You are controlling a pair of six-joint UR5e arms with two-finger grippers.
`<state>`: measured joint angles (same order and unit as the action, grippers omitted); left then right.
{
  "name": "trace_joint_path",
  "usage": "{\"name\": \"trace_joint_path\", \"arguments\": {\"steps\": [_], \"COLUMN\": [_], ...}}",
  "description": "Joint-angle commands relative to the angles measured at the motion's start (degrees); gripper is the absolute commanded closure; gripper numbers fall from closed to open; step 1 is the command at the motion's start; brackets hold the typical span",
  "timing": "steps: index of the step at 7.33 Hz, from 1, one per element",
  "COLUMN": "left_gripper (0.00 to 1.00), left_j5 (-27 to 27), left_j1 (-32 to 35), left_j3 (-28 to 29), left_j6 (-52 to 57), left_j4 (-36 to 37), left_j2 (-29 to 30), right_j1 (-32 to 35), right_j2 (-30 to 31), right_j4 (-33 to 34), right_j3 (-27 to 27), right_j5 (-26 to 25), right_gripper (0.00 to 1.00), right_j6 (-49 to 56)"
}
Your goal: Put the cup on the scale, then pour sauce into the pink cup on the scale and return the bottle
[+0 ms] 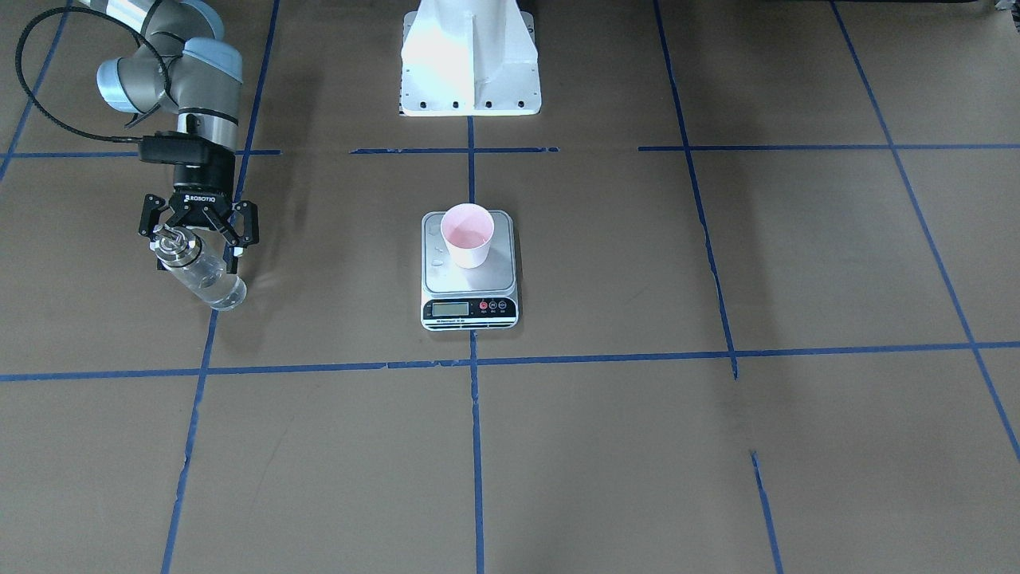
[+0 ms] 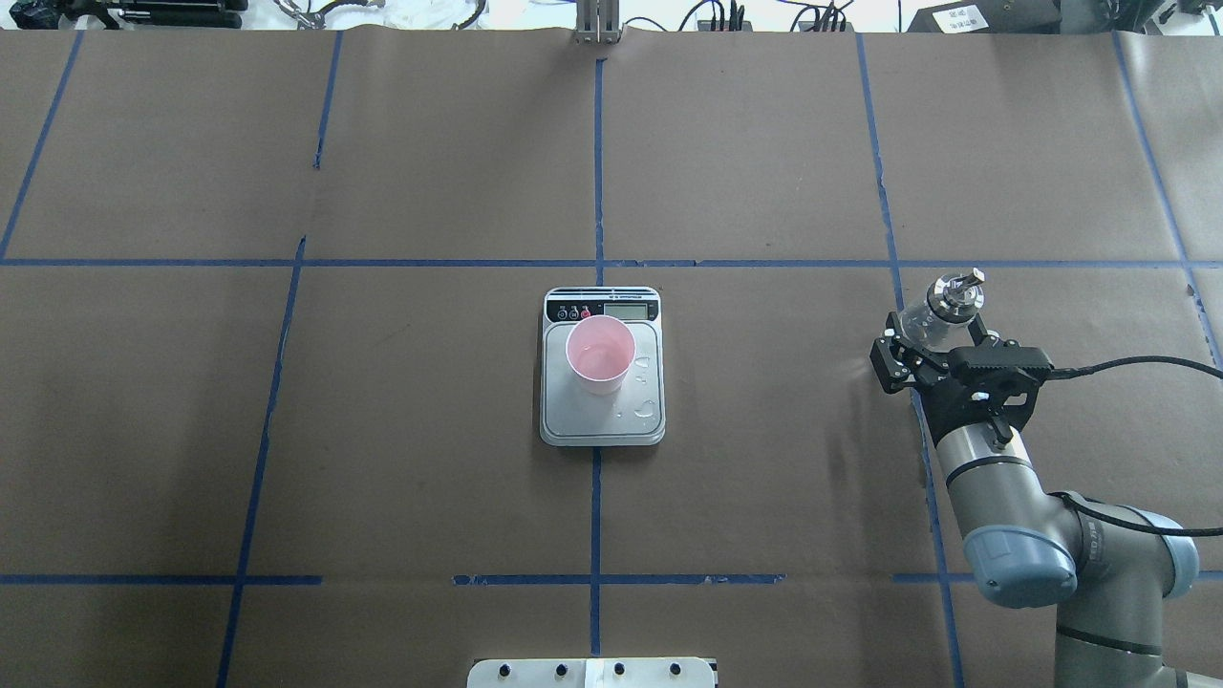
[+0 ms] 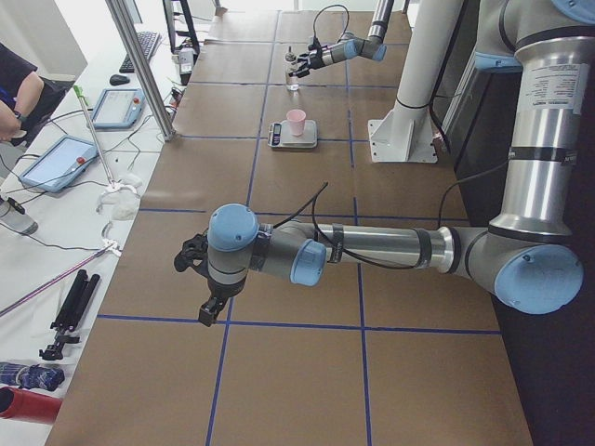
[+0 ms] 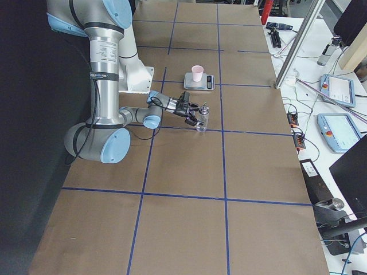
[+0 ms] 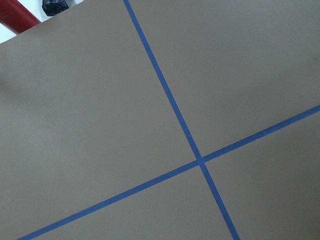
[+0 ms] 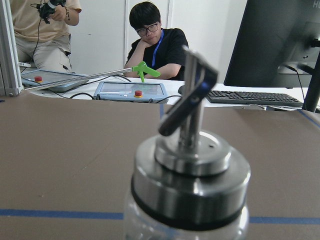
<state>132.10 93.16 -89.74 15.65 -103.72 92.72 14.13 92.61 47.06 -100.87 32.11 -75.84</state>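
The pink cup [image 1: 468,235] [image 2: 600,355] stands upright on the silver scale [image 1: 470,279] [image 2: 602,420], with a shine of liquid inside it. A few clear drops lie on the platform beside it. The clear glass bottle [image 1: 203,275] [image 2: 925,318] stands on the table far to the robot's right, and its metal pourer cap [image 6: 190,150] fills the right wrist view. My right gripper [image 1: 198,253] [image 2: 938,342] reaches in level, its fingers either side of the bottle's upper body with small gaps, open. My left gripper [image 3: 198,283] shows only in the exterior left view, and it is open.
The white robot pedestal [image 1: 470,60] stands behind the scale. Blue tape lines [image 5: 200,161] cross the brown table. The left arm [image 3: 372,246] stretches low over the table's left end. People [image 6: 155,30], tablets, a keyboard and a monitor sit beyond the table edge.
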Motion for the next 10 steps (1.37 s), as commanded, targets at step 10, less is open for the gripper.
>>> {"name": "trace_joint_path", "arguments": {"steps": [10], "left_gripper": [0.00], "left_j5": [0.0], "left_j1": [0.0], "left_j3": [-0.1], "left_j6": [0.0], "left_j4": [0.0], "left_j2": [-0.1], "right_j1": [-6.8], "right_j2": [16.3], "right_j4": [2.1], "right_j3": [-19.8], "right_j5": [-4.8], "right_gripper": [0.00], "right_j6": [6.9]}}
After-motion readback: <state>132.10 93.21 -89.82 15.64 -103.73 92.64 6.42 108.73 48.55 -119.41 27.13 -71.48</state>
